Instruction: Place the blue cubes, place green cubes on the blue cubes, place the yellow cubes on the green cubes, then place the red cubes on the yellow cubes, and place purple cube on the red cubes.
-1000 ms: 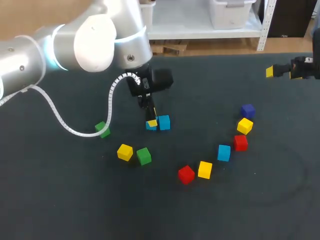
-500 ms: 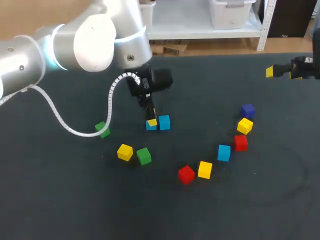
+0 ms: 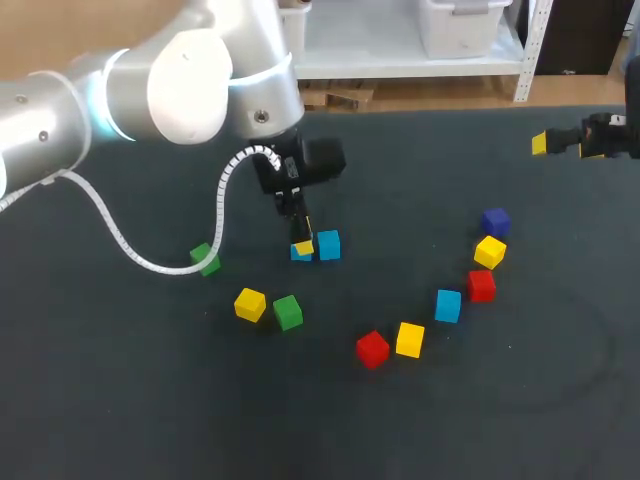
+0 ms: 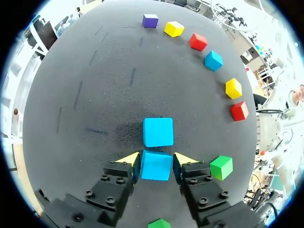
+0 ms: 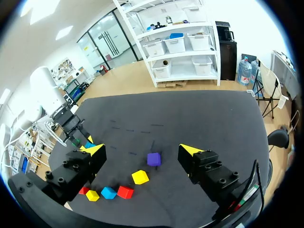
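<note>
Here, left end effector (image 4: 156, 158) pinching blue cube (image 4: 156, 167) (second blue cube (image 4: 158, 132) just ahead); right end effector (image 5: 141, 148) spread.

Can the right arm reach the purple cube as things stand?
Probably yes: the right claw hangs open, the purple cube lies ahead of it uncovered, nothing between; a yellow cube sits just beside it.

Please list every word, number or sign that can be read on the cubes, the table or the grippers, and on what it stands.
None can be read. The blue cube between the fingers of the left gripper has plain faces, as do all the others; the table and the right gripper show no print.
</note>
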You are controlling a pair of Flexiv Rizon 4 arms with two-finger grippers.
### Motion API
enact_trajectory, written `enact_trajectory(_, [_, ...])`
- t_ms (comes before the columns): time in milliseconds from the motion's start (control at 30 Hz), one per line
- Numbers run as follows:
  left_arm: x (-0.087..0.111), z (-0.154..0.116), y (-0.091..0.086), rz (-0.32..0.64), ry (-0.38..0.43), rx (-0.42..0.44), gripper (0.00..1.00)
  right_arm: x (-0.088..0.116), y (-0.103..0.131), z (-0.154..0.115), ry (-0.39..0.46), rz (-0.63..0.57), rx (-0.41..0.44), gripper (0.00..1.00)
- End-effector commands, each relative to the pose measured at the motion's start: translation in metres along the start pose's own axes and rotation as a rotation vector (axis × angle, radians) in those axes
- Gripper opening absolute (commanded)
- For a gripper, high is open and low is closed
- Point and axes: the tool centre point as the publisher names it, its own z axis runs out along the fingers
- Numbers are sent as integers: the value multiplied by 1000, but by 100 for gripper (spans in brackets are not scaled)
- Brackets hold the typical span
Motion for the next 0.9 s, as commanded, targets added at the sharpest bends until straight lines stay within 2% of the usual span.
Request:
enact_trajectory(33, [0,0,1,-4,2,1,47,0,1,-1,1,1,4,100])
enact_trajectory(67, [0,-1,2,-5,2,0,50,0,1,-1,1,1,4,100])
enact_trajectory(100, [0,-1,2,-5,1,0,57,0,1,-1,1,1,4,100])
enact_trajectory(233, [1,-3,1,-8,2,-4,64,0,1,-1,1,1,4,100])
enact_trajectory(333, [2,-3,-1,-12,1,-4,62,0,1,-1,1,1,4,100])
enact_trajectory(567, [6,0,-1,-24,2,0,50,0,1,-1,1,1,4,100])
enact_trajectory(767, [9,-2,-1,-33,4,-4,46,0,1,-1,1,1,4,100])
enact_trajectory(833, [9,-2,-1,-37,2,-5,39,0,1,-1,1,1,4,100])
enact_trajectory(900, [9,-2,-1,-38,2,-5,40,0,1,-1,1,1,4,100])
